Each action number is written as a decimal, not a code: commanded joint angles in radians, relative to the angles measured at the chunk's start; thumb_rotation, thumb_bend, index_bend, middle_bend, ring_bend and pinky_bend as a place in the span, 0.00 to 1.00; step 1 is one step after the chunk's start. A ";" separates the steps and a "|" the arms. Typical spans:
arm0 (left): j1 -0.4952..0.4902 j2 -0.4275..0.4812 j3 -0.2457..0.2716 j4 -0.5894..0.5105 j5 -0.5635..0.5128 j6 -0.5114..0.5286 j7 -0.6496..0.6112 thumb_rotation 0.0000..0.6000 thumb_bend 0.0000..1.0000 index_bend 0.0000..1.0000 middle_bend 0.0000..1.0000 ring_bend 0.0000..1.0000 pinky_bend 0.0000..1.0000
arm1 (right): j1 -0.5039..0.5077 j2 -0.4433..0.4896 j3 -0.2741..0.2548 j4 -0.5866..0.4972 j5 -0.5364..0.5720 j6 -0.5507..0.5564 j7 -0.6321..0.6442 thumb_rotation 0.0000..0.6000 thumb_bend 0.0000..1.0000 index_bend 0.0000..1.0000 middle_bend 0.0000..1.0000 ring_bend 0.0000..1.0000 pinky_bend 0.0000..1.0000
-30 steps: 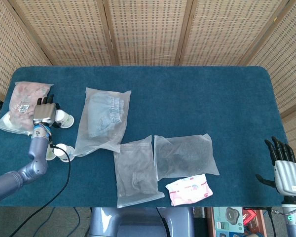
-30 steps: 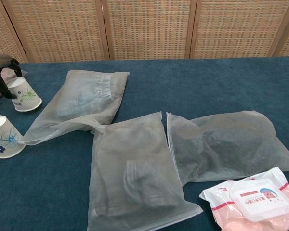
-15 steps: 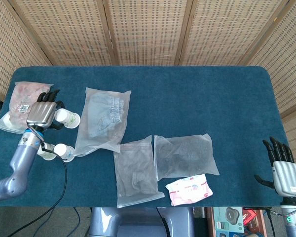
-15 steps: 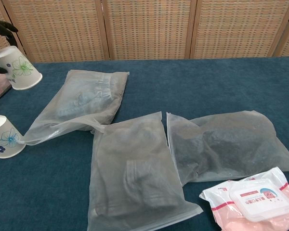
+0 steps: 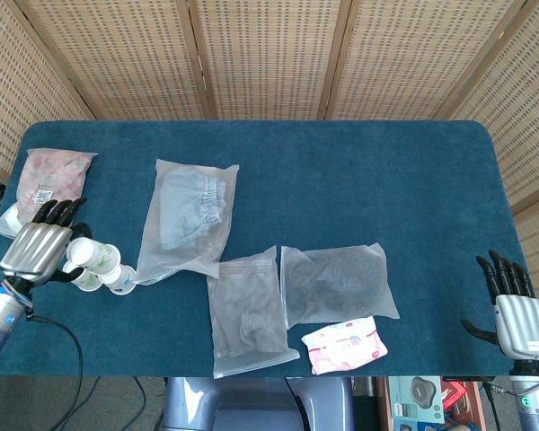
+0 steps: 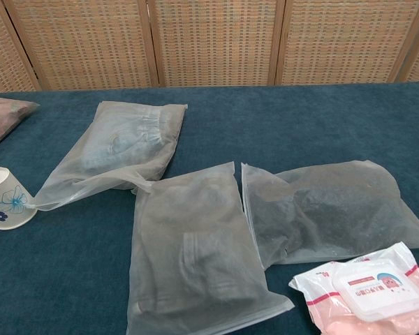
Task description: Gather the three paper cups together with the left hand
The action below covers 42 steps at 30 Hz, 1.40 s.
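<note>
My left hand (image 5: 36, 250) is at the table's left edge and grips a white paper cup with a green print (image 5: 88, 253), which lies sideways. Below that cup, two more paper cups (image 5: 120, 278) (image 5: 89, 282) stand upside down on the blue cloth, close together. The chest view shows one whole cup (image 6: 5, 207), upside down with a blue flower print, and the held cup's rim at the left edge; the left hand is outside that view. My right hand (image 5: 516, 310) hangs off the table's front right corner, holding nothing, fingers straight.
A clear bag of clothing (image 5: 187, 215) lies just right of the cups, its corner touching them. Two more clear bags (image 5: 247, 310) (image 5: 337, 283) and a pink wipes pack (image 5: 346, 344) lie near the front. A pink bag (image 5: 49, 173) sits at the far left.
The left hand lifted a cup from beside the pink bag and carried it toward the front, up above the two other cups. The right hand has barely moved.
</note>
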 commanded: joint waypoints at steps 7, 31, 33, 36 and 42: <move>0.001 0.032 0.036 0.020 -0.028 -0.054 0.019 1.00 0.26 0.40 0.00 0.00 0.00 | -0.002 0.002 0.000 0.000 -0.002 0.005 0.006 1.00 0.09 0.00 0.00 0.00 0.00; -0.046 -0.114 0.041 0.184 -0.158 -0.106 0.030 1.00 0.26 0.40 0.00 0.00 0.00 | -0.002 0.001 -0.002 -0.001 -0.006 0.005 -0.001 1.00 0.09 0.00 0.00 0.00 0.00; -0.049 -0.125 0.043 0.191 -0.162 -0.105 0.035 1.00 0.26 0.40 0.00 0.00 0.00 | -0.002 0.001 -0.002 -0.001 -0.007 0.006 0.000 1.00 0.09 0.00 0.00 0.00 0.00; -0.055 -0.134 0.047 0.197 -0.170 -0.107 0.042 1.00 0.26 0.40 0.00 0.00 0.00 | -0.003 0.001 -0.001 0.000 -0.007 0.008 0.001 1.00 0.09 0.00 0.00 0.00 0.00; -0.059 -0.144 0.046 0.202 -0.182 -0.088 0.052 1.00 0.26 0.40 0.00 0.00 0.00 | -0.004 0.001 -0.001 -0.001 -0.008 0.011 0.003 1.00 0.09 0.00 0.00 0.00 0.00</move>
